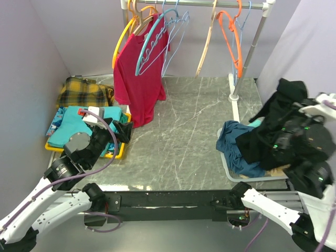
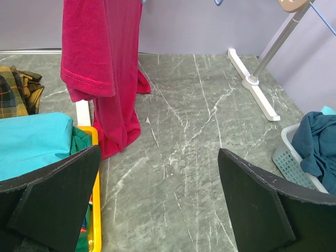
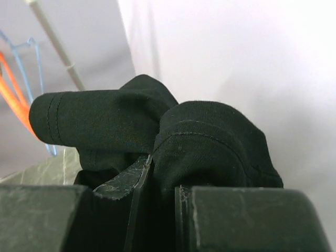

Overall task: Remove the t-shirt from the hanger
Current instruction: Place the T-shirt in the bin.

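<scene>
At lower left, the left gripper [image 2: 158, 153] is held wide apart, empty. The red t-shirt [image 1: 139, 79] is still hung from the rail [image 1: 210, 4] at upper left. At right, a black garment [image 1: 278, 126] is clamped by the right gripper [image 3: 157, 184]. It should be released low over the basket [image 1: 227, 167].

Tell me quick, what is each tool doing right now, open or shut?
Left tool: open, holding nothing.
Right tool: shut on the black t-shirt.
</scene>
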`<action>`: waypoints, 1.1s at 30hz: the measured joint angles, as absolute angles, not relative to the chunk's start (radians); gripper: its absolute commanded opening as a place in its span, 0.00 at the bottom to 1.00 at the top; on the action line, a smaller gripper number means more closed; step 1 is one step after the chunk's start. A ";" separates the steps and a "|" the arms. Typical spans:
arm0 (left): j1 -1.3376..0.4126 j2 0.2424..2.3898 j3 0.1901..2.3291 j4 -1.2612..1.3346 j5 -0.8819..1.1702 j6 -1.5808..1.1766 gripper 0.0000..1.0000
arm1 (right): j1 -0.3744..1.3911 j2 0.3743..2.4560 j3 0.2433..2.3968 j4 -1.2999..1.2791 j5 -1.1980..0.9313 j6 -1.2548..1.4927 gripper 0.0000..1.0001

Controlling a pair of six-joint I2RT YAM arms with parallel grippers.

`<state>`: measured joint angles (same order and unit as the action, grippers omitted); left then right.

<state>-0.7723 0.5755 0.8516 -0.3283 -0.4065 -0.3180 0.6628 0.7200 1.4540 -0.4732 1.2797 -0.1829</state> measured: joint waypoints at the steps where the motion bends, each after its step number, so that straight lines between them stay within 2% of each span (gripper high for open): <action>1: -0.772 0.574 0.852 -0.329 -0.406 -0.319 0.99 | 0.661 0.720 1.423 -0.449 1.270 -0.183 0.00; 6: -0.772 0.562 0.852 -0.349 -0.405 -0.321 0.99 | 0.584 0.734 1.304 -0.440 1.190 -0.110 0.00; 17: -0.772 0.553 0.852 -0.361 -0.389 -0.328 0.99 | 0.315 0.628 0.950 -0.665 0.981 0.357 0.01; 24: -0.772 0.553 0.851 -0.363 -0.379 -0.334 0.99 | 0.208 0.572 0.823 -0.757 0.925 0.575 0.03; 33: -0.772 0.553 0.851 -0.365 -0.371 -0.335 0.99 | 0.040 0.638 0.711 -0.694 0.731 0.651 0.02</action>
<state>-0.7723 0.5533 0.8513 -0.3649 -0.3706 -0.3347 0.0402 0.6380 0.7109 -0.6937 0.7307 0.6510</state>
